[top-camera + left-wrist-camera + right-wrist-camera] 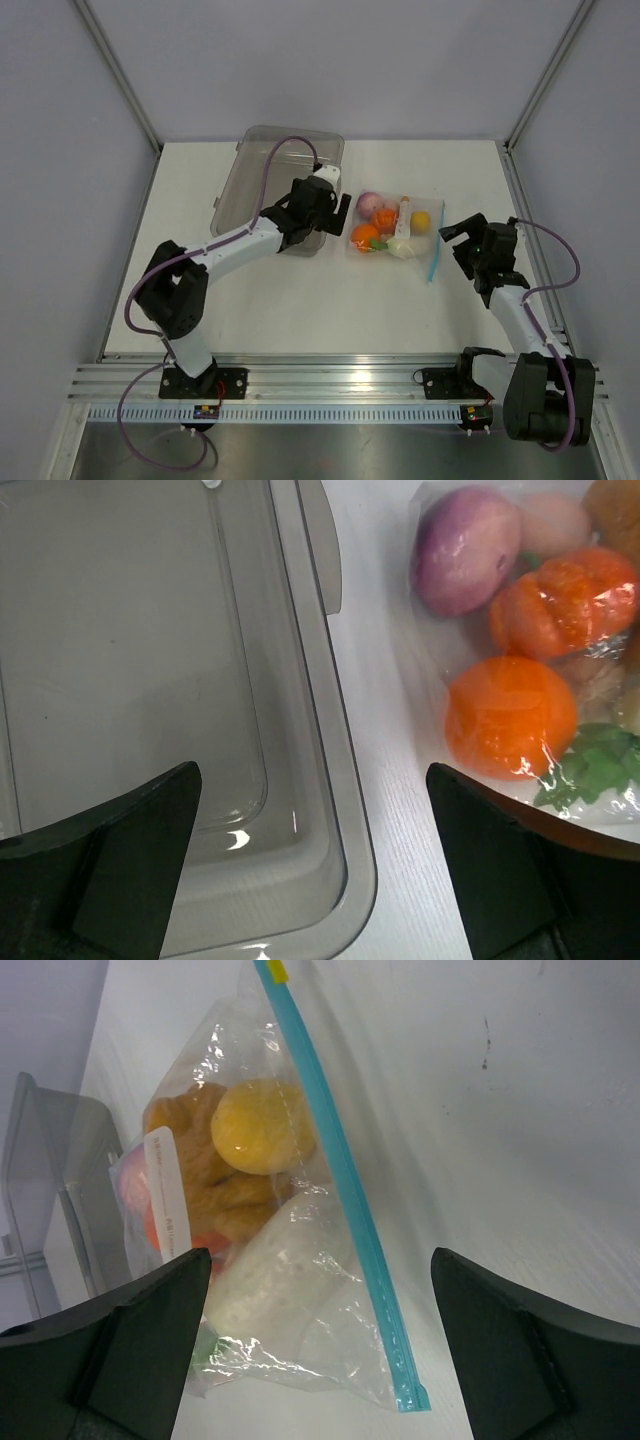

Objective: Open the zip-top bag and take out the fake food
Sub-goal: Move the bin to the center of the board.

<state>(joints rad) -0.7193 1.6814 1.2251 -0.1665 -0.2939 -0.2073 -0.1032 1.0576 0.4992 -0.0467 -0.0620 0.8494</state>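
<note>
Right hand [458, 243] wide open, empty; blue strip [335, 1200] of zip-top bag [290, 1300] just ahead. Pinch one lip there; left hand [338, 212], equally open, takes the other.

The zip-top bag [395, 228] is clear and glossy with a light blue zip strip [335, 1175] tipped in yellow. The fake food [560, 600] inside shows a purple onion [466, 548], bright orange pieces [511, 715], a yellow ball [262, 1126], a white radish [285, 1280] and green leaves [590, 765]. The tray [262, 175] is smoky grey and translucent, the table [300, 310] plain white, and the left arm [235, 243] and right arm [522, 310] are white with black joints and purple cables, the left gripper [312, 780] and right gripper [320, 1260] black-fingered
</note>
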